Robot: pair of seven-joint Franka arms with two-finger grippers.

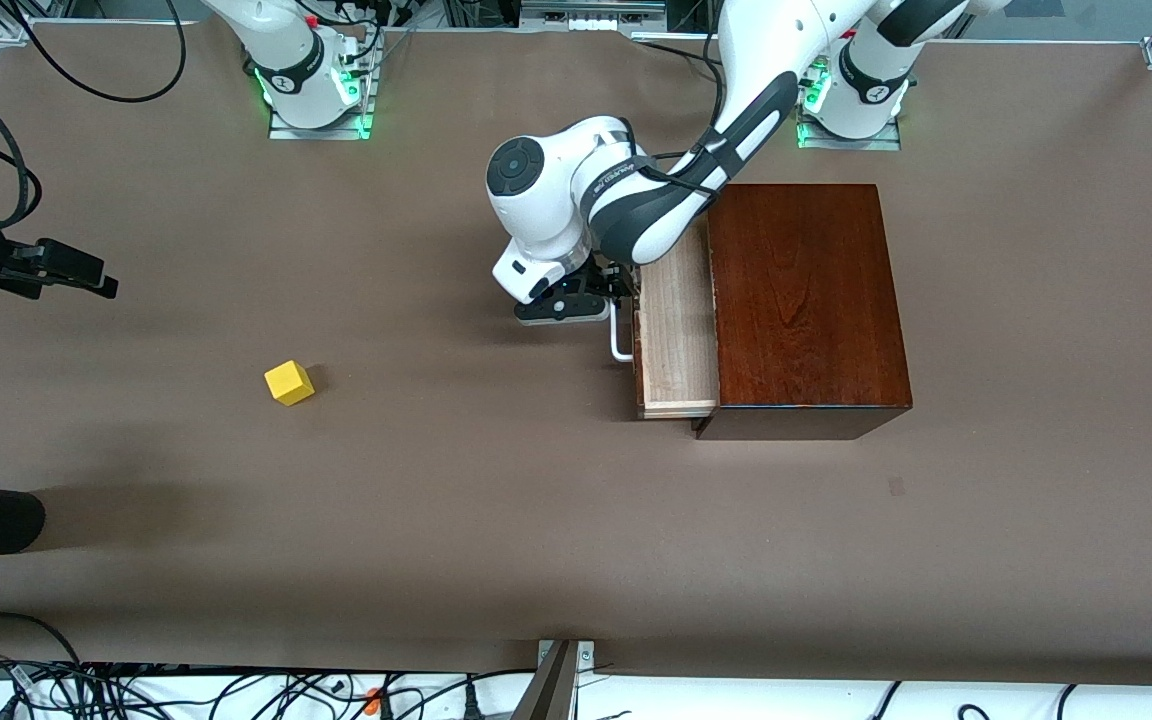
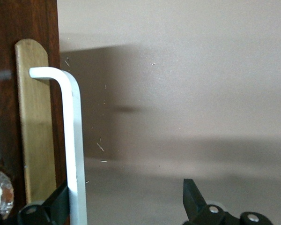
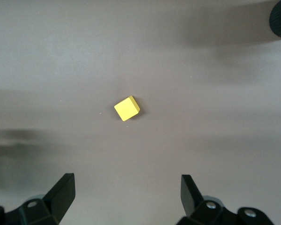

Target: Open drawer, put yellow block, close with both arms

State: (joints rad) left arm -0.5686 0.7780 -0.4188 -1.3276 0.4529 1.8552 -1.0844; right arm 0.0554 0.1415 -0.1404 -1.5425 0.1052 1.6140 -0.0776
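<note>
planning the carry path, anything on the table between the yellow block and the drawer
Nothing: in the front view only bare brown table lies between the yellow block and the drawer.

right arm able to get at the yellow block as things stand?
Probably yes. The yellow block sits alone on bare table, and the right claw hangs above it, open. The left claw is busy at the drawer handle, well clear.
</note>
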